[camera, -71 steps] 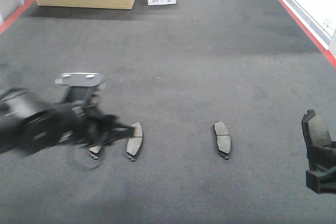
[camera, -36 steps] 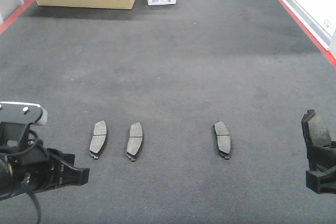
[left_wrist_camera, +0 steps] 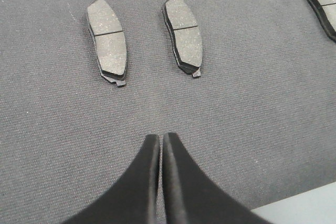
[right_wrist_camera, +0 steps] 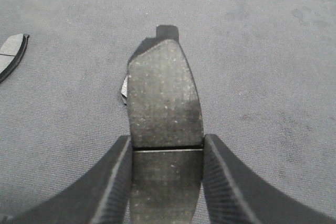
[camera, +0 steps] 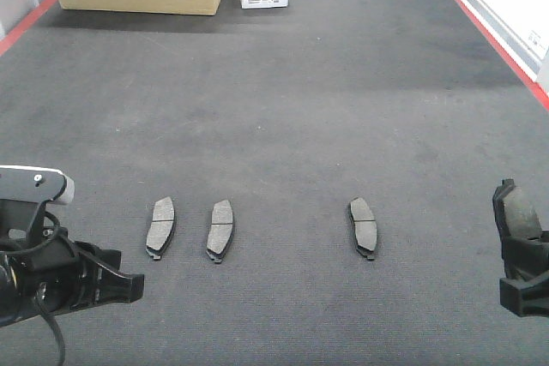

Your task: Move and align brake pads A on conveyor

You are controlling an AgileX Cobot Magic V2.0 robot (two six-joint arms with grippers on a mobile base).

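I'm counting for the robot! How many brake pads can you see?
4. Three lie in a row on the conveyor: the left pad, the middle pad and the right pad. The right gripper holds the fourth pad.

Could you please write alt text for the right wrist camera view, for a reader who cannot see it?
The right gripper holds a grey brake pad between its two black fingers, the pad pointing away from the camera above the dark grey belt. The tip of another pad lies on the belt at the left edge.
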